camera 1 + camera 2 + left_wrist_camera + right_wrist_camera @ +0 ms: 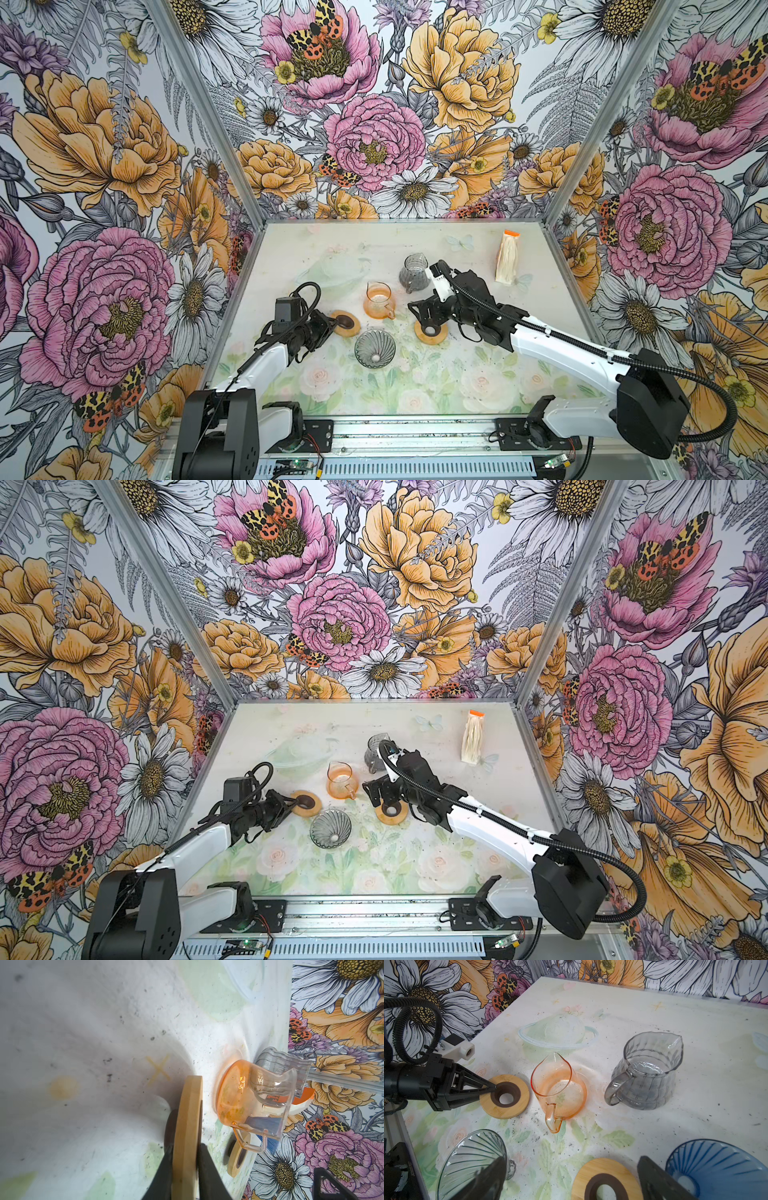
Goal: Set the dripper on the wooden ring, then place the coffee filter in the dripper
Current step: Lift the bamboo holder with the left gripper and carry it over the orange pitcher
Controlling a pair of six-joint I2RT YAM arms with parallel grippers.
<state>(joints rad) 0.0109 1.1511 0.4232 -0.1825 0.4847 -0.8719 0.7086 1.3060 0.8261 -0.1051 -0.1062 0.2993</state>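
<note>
Two robot arms at a floral table (291, 257) of coffee gear.
One coffee filter packet (508, 257), upper right, orange label perhaps lettered but unreadable, lies well apart from two drippers: grey dripper (375, 348), blue dripper (720, 1163). Two carafes: orange carafe (378, 300), grey carafe (414, 272). The left gripper (332, 321) pinches one wooden ring (351, 330); the right gripper (426, 320), spread wide, hovers over the second wooden ring (436, 338).

Top views overlook the whole table (457, 249); wrist views share the orange carafe (230, 1095).
</note>
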